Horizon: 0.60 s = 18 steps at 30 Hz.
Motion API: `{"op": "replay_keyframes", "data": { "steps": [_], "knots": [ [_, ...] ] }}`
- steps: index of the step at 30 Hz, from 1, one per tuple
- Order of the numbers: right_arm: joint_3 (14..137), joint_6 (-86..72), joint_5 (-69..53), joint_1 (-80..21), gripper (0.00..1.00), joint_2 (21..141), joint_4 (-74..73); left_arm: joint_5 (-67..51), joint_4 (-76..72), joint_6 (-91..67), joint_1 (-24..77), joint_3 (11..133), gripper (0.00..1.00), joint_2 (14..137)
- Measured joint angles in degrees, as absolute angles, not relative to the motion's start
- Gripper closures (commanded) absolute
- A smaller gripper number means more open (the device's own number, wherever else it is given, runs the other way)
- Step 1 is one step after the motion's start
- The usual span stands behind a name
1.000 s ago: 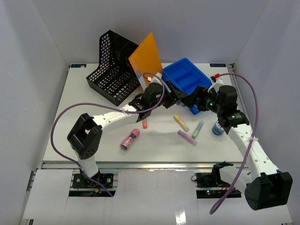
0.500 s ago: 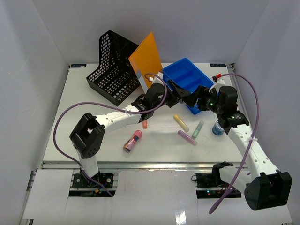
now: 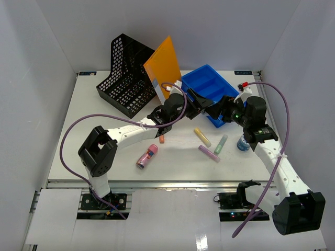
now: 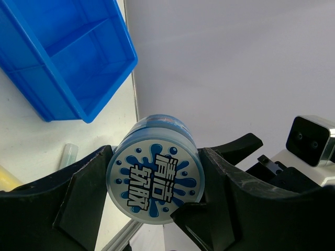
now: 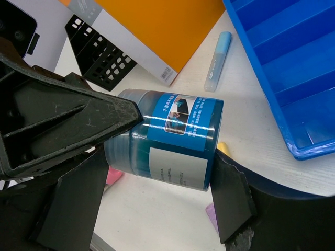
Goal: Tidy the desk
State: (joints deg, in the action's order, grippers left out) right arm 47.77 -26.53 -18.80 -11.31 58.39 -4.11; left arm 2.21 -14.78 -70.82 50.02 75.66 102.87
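A blue jar (image 4: 155, 183) with a printed lid hangs in the air between both grippers, above the white desk (image 3: 104, 136). My left gripper (image 4: 178, 151) is shut on the jar's lid end; in the top view it (image 3: 196, 107) is just in front of the blue tray (image 3: 209, 88). In the right wrist view the jar (image 5: 167, 138) lies sideways. My right gripper (image 5: 159, 170) is shut on the jar too, with one finger at each end of it, the right finger (image 5: 230, 196) at its base.
A black mesh holder (image 3: 125, 73) and an orange folder (image 3: 163, 65) stand at the back. A yellow marker (image 3: 202, 137), a green marker (image 3: 221, 144), a purple marker (image 3: 209, 153), a pink bottle (image 3: 146, 156) and a second blue jar (image 3: 243, 142) lie on the desk.
My left gripper has edged right toward the right gripper, and its elbow has shifted. The pink bottle has rolled slightly on the desk.
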Motion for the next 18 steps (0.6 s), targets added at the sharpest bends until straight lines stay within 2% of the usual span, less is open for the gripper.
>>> {"op": "replay_keyframes", "data": {
  "steps": [1,3,8,11,18],
  "knots": [
    [47.77,-26.10,-19.15,-11.18,0.70,58.39,-3.93,2.24,-15.00,-70.86,50.02,75.60,0.48,102.87],
    [47.77,-25.24,-19.92,-10.80,0.74,58.39,-3.69,2.20,-15.25,-70.95,50.03,75.52,0.33,102.87],
    [47.77,-22.95,-22.52,-9.70,0.79,58.40,-3.00,1.68,-15.55,-70.85,50.13,75.48,0.08,102.74],
    [47.77,-21.45,-24.88,-8.75,0.84,58.43,-2.33,0.76,-15.51,-70.43,50.58,75.45,0.02,102.21],
    [47.77,-15.71,-30.38,-6.47,0.92,58.44,-1.08,-0.57,-13.31,-67.54,49.08,73.40,0.02,97.63]
  ]
}}
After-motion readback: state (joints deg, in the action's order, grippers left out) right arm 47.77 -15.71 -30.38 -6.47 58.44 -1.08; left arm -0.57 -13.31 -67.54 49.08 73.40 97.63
